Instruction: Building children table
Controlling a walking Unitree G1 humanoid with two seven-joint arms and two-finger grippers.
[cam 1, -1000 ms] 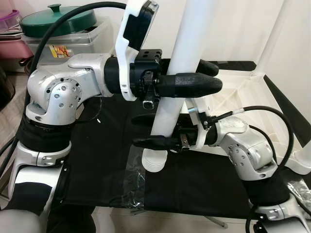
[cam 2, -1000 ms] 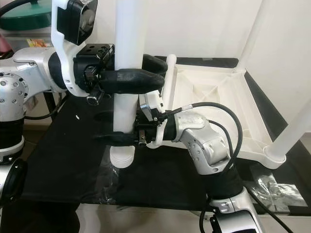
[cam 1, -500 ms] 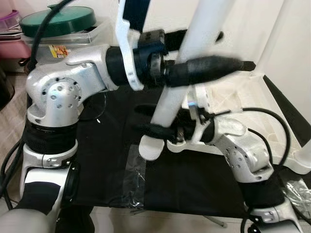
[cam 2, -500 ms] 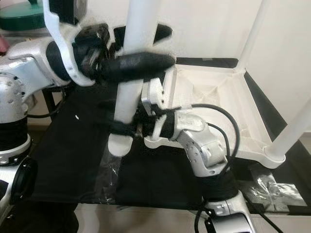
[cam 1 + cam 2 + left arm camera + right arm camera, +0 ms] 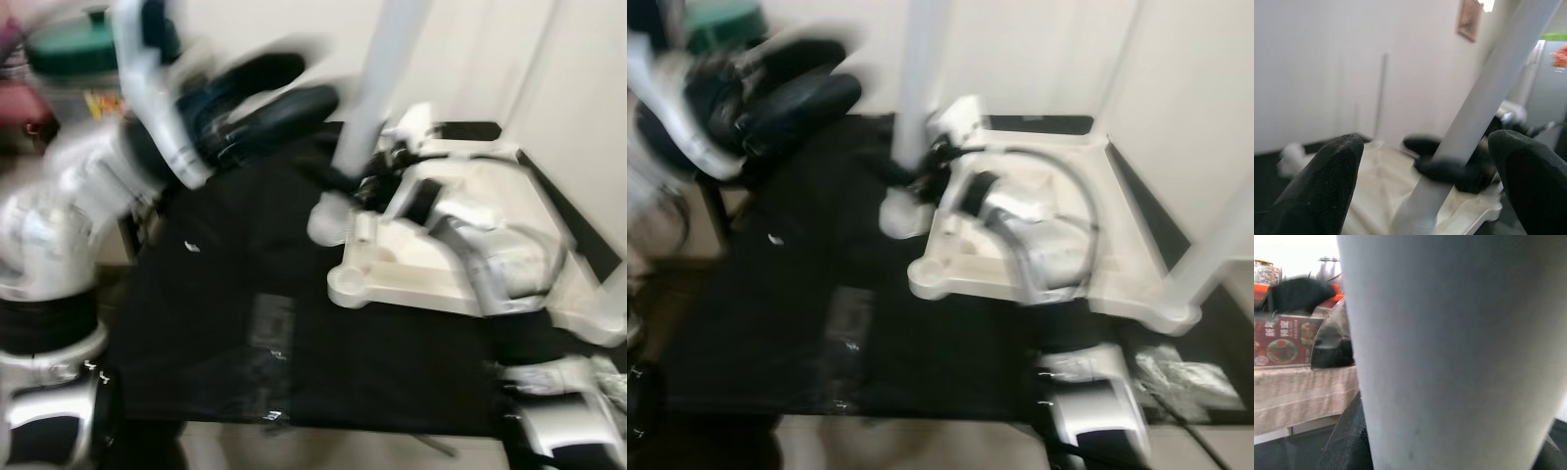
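The views are blurred by motion. A white table leg [image 5: 380, 98] stands nearly upright, and my right gripper [image 5: 345, 182] is shut on it near its lower end [image 5: 328, 217]. That end hangs beside the near left corner of the upturned white tabletop [image 5: 431, 284]. In the right wrist view the leg [image 5: 1449, 357] is pressed close to the camera. My left gripper [image 5: 292, 93] is off to the left of the leg, open and holding nothing. In the left wrist view its fingers [image 5: 1322, 181] stand wide apart, with the leg [image 5: 1488, 98] beyond them.
Black cloth [image 5: 235, 294] covers the work surface, with a patch of clear plastic wrap [image 5: 269, 323] on it. A green-lidded pot [image 5: 69, 39] stands at the back left. A fitted leg [image 5: 1215, 264] rises from the tabletop's right corner.
My left gripper has let go of the leg and drawn back to the left. The right gripper has carried the leg up and away, toward the tabletop's corner. The camera has shifted.
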